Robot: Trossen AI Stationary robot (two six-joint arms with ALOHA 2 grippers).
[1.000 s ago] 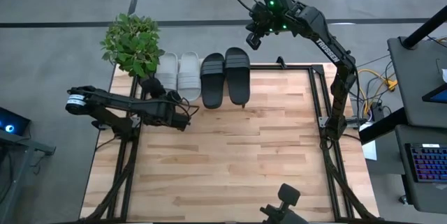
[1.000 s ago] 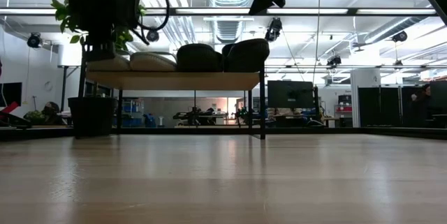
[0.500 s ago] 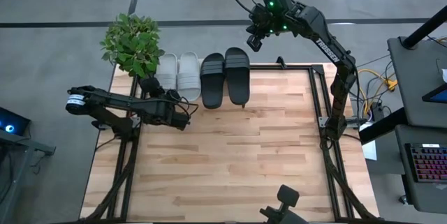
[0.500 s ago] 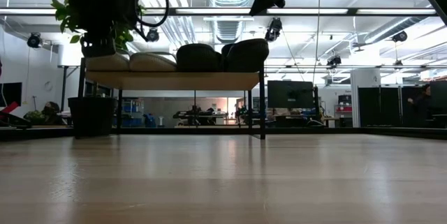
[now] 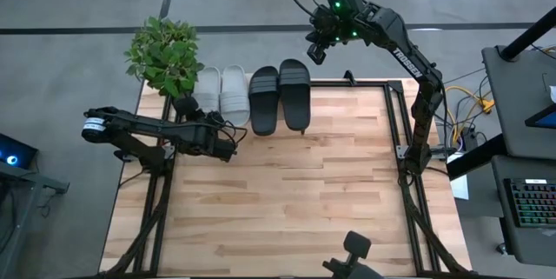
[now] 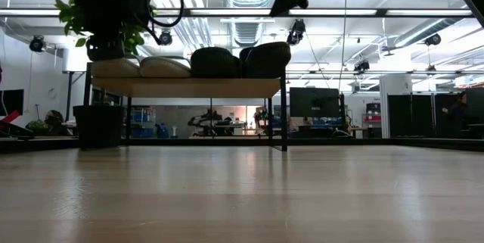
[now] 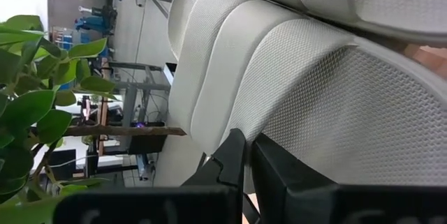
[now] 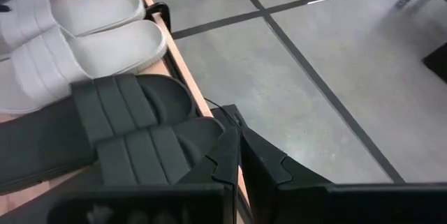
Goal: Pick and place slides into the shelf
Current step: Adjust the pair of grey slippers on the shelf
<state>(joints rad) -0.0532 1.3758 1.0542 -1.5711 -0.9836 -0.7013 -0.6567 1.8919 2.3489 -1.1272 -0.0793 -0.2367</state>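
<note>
Two light grey slides and two black slides lie side by side, soles down, on the shelf's top board at the table's far edge. My left gripper is shut and hovers just in front of the grey slides' toe ends; the grey slide fills its wrist view. My right gripper is shut and raised high beyond the far right black slide, over the floor.
A potted plant stands at the shelf's left end, close to my left arm. The wooden tabletop stretches bare toward the near edge. A camera mount sits at the near edge. A desk with a keyboard is off to the right.
My left gripper has barely moved in front of the grey slides. The slides have not moved.
</note>
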